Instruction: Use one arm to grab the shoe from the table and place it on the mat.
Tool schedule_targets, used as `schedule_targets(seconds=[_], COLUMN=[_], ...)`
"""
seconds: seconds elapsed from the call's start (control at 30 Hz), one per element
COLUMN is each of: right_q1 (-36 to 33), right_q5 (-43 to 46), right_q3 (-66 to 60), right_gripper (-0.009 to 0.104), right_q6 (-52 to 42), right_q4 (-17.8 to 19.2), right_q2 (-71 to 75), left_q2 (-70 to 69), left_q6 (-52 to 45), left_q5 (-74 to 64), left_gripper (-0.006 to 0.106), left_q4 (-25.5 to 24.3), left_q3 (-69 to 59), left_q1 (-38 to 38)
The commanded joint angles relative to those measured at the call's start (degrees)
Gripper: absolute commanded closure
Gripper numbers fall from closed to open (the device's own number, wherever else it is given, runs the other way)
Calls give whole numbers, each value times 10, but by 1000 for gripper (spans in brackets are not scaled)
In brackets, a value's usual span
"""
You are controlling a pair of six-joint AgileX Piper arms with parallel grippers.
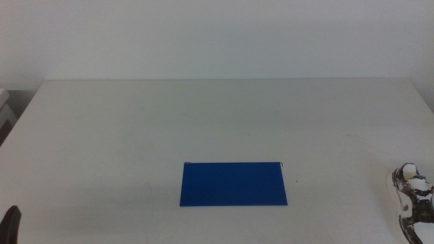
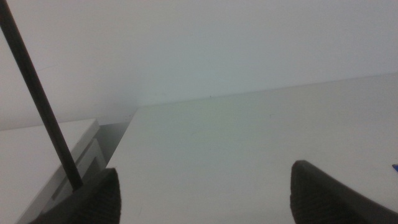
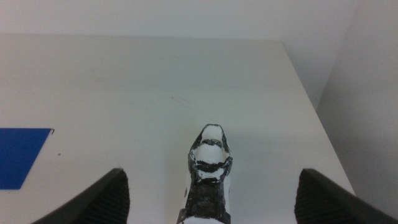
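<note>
The shoe, a white sneaker with dark patterned panels, lies on the white table near its front right corner, partly cut off by the middle view's bottom edge. In the right wrist view the shoe points its toe away, in line with the gap of my right gripper. That gripper's jaws are wide open and clear of it. The deep-blue mat lies flat at the table's front centre, and its corner shows in the right wrist view. My left gripper waits at the front left, open and empty.
The table's right edge runs close beside the shoe. A low white unit stands off the table's left side, with a thin dark rod crossing the left wrist view. A white wall stands behind the table.
</note>
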State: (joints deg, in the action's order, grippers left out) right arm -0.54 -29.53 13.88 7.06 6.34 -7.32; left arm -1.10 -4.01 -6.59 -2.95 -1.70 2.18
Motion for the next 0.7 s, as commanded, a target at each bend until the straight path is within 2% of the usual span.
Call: schedule_targets(seconds=[0.0, 0.17, 0.37, 0.67], right_q1=[2, 2, 2, 2], right_q5=[11, -35, -121, -320], right_q3=[52, 127, 248, 457], right_gripper=[3, 3, 3, 3], right_q6=[-7, -7, -8, 29], right_q4=[8, 6, -57, -56], right_q2=[-40, -109, -199, -398], left_q2=[-4, -4, -4, -4], left_q6=[3, 3, 3, 3], left_q5=[46, 46, 46, 46], left_gripper=[7, 7, 7, 7], left_q4=[5, 5, 5, 5], left_q3=[-3, -3, -3, -3], left_q1=[-3, -3, -3, -3])
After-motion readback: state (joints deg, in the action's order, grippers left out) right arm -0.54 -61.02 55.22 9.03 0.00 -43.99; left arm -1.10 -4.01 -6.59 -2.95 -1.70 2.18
